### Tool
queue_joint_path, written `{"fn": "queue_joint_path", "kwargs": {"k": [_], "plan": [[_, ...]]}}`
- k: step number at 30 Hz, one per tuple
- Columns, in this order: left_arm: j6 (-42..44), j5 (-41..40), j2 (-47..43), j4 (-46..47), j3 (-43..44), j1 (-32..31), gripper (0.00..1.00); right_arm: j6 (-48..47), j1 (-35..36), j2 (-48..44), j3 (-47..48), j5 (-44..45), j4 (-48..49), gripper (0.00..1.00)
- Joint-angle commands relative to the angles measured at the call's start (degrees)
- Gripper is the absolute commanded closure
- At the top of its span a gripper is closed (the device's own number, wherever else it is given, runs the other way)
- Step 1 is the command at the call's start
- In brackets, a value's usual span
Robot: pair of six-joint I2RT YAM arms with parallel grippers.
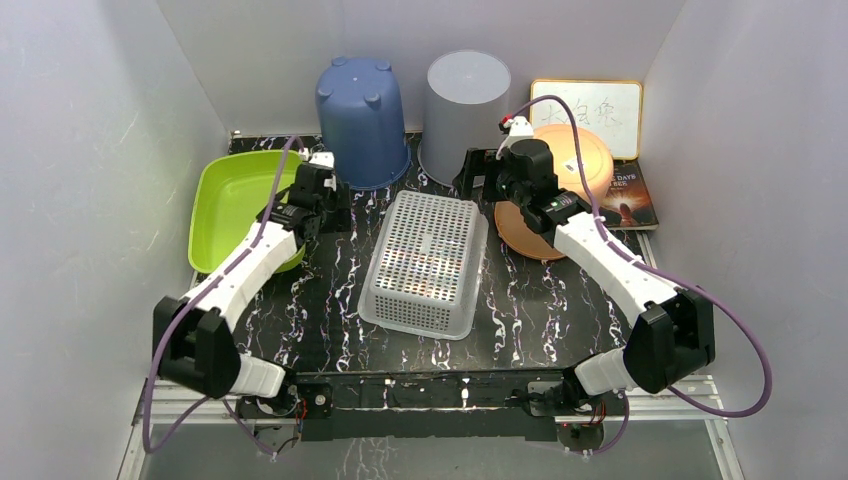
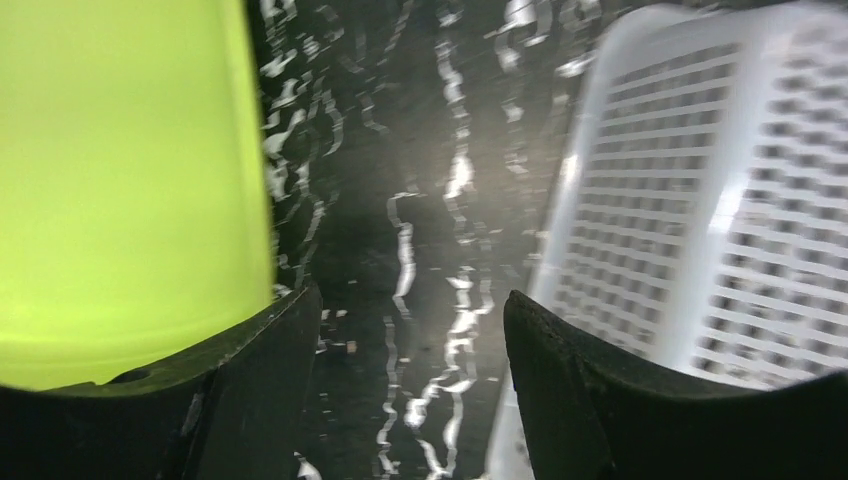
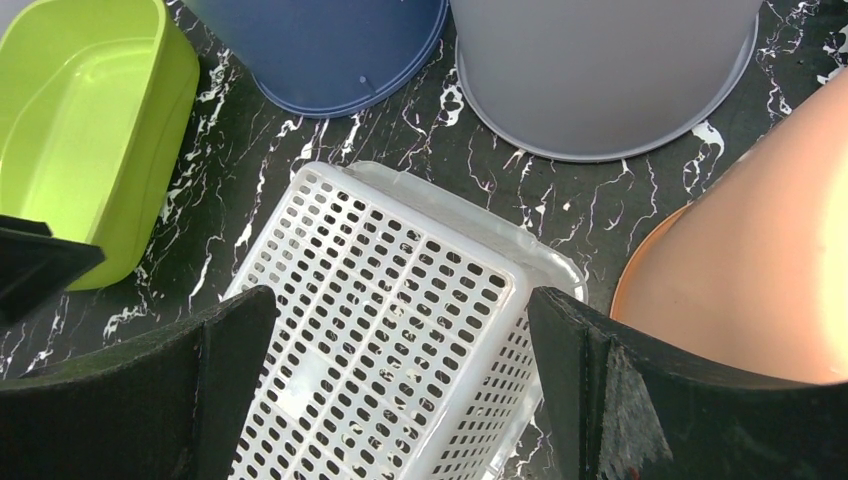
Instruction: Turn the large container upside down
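Your white basket [image 1: 425,260] sits base-up at centre frame, but the green tub still stands open side up. Left claw [image 2: 408,315] and right claw [image 3: 400,305] gape empty; bring the left one to the green tub's rim and close it.

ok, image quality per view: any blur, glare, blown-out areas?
Top external: sharp and evenly lit, only small glints on the marbled table. Left wrist: soft throughout, green tub washed out to a flat glow, white basket unfocused, streaky glare on the table. Right wrist: crisp on the basket's holes, orange dish close to the lens slightly soft.
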Motion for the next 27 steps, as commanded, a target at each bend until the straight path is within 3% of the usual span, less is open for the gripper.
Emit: {"fn": "queue_joint_path", "kwargs": {"k": [1, 7, 13, 22, 24, 27], "plan": [[6.5, -12.6, 3.4, -1.8, -0.3, 0.7, 0.35, 0.0, -0.4, -0.8, -0.2, -0.6, 3.0, 0.02], [7.7, -16.3, 5.5, 2.1, -1.3, 3.6, 0.35, -0.3, -0.4, -1.0, -1.2, -0.1, 3.0, 0.02], [6.9, -12.3, 8.5, 1.0, -1.9, 8.4, 0.36, -0.3, -0.5, -1.1, -2.6, -0.3, 3.9, 0.02], [4.2, -10.0, 14.1, -2.0, -0.2, 8.4, 0.49, -0.5, -0.5, -1.9, -4.8, -0.2, 5.0, 0.02], [3.6, -10.1, 14.4, -2.0, -0.6, 8.5, 0.54, -0.7, -0.7, -2.2, -5.3, 0.0, 5.1, 0.02], [2.9, -9.8, 14.9, -3.9, -0.1, 8.3, 0.85, -1.2, -0.9, -2.6, -5.9, 0.3, 5.1, 0.02]]}}
